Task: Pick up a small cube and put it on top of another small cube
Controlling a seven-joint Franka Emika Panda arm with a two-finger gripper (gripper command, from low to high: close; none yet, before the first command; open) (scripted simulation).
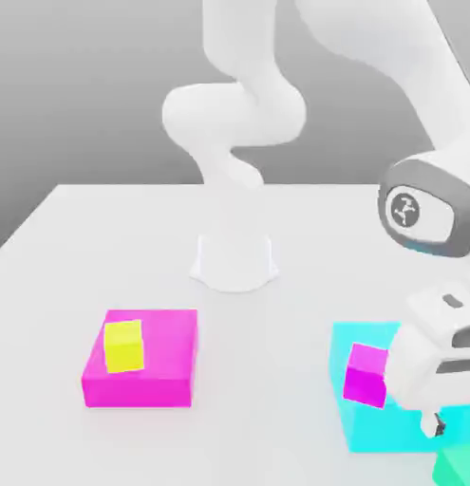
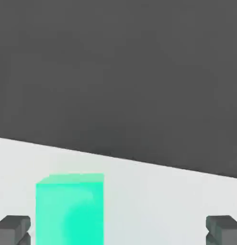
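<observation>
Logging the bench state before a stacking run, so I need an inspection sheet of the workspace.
Surface: white tabletop, with a straight far edge.
Job's things: small green cube at the exterior view's lower right corner, partly cut off; small magenta cube on the wide cyan block; small yellow cube on the flat magenta block.
Clutter: nothing seen.
Gripper: open, fingers apart, nothing held.
Cables: nothing seen.
Surroundings: plain grey backdrop; white arm behind the blocks.
</observation>
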